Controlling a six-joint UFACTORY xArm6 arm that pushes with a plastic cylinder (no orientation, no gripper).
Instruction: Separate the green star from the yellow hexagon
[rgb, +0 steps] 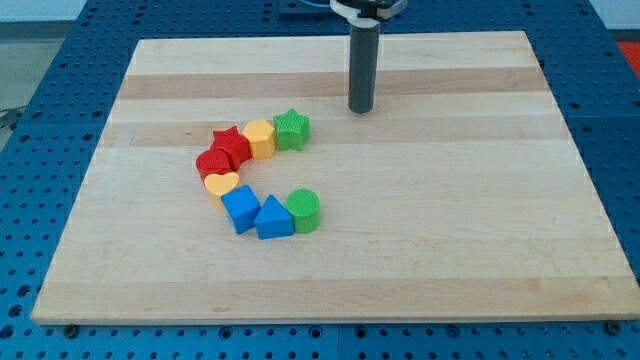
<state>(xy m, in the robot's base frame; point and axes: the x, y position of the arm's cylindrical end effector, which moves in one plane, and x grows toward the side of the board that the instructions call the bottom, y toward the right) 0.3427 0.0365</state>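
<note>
While the green star (292, 130) touches the yellow hexagon (260, 138), my tip (361, 108) stands apart, touching nothing.

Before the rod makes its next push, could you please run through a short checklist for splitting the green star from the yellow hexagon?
1. Star located: ok. The green star ends the upper row, on the view's right.
2. Separation needed: ok. It touches the yellow hexagon on its left.
3. My tip clear of blocks: ok. It stands to the upper right of the star, apart from it.
4. Room to push the star away: ok. The board is bare to the star's right and top.
5. Neighbours at risk: not ok. The red star presses against the hexagon, so pushing leftward would drag the row.
</note>
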